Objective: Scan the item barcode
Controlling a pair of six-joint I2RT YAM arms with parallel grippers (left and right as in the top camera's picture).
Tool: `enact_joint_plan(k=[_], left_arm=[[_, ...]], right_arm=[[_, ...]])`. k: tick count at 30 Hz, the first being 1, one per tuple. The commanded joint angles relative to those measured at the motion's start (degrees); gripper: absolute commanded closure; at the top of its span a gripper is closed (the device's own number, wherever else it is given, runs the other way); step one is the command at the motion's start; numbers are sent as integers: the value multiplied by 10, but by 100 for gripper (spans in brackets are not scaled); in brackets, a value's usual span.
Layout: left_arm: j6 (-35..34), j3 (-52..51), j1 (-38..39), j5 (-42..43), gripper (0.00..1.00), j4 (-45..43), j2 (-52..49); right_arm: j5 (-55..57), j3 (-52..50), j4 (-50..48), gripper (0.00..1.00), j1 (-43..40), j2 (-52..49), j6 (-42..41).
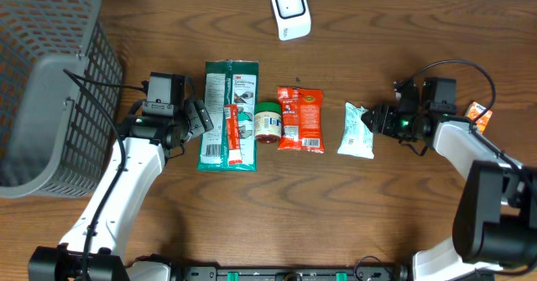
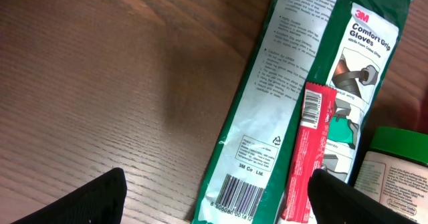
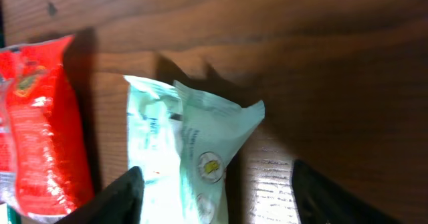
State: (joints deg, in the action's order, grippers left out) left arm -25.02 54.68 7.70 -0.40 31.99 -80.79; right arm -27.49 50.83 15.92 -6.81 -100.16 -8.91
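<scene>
Items are laid in a row across the middle of a brown wooden table [image 1: 352, 222]. From 9 o'clock to 3 o'clock are seen a flat green plastic glove packet [image 1: 220, 88], a thin red stick sachet [image 1: 232, 137] lying on that packet's 3 o'clock half, a small green-lidded jar [image 1: 268, 122], a red foil snack packet [image 1: 300, 119] and a pale mint plastic pouch [image 1: 357, 132]. A white boxy barcode scanner [image 1: 290, 11] is set at the table's 12 o'clock edge, well apart from the row. A grey plastic mesh basket [image 1: 50, 80] is placed at 10 o'clock.

The left gripper [image 1: 200, 116] is held just at 9 o'clock of the glove packet, its fingers spread wide. In the left wrist view a black printed barcode [image 2: 231, 198] is shown face up on the packet's near end, beside the sachet.

The right gripper [image 1: 377, 120] is placed at 3 o'clock of the mint pouch with its fingers parted. In the right wrist view the pouch is seen lying on the wood between the two fingertips, with a gap left at one side, so it is not clamped. Whether the other finger touches the pouch cannot be told.
</scene>
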Motion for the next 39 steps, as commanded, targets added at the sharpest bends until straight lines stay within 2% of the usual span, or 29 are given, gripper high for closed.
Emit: enact_joint_plan(k=[1,3,6,15,19,24,27,33,39], left_arm=[[6,10,-2,-11,13,2,3],[6,10,-2,-11,13,2,3],[6,10,-2,-11,13,2,3],[6,10,-2,-11,13,1,3],[6,10,-2,-11,13,2,3],[6,10,-2,-11,13,1,3],[6,10,-2,-11,13,2,3],[6,10,-2,-11,13,2,3],[6,10,-2,-11,13,1,3]], right_arm=[[-15,4,-7,43,-1,-30,-5],[-16,4,-12,53,0,-38,-5],[-20,4,-12,60,0,-44,-5],[-30,0,-11,68,2,-45,-5],[-31,0,-12,79,2,-45,-5],[-31,-1,-11,75,3,-45,-5],[-67,-1,-12,74,3,-45,-5],[-63,-1,0,77,3,-45,-5],[-60,-1,1,77,6,-45,-5]])
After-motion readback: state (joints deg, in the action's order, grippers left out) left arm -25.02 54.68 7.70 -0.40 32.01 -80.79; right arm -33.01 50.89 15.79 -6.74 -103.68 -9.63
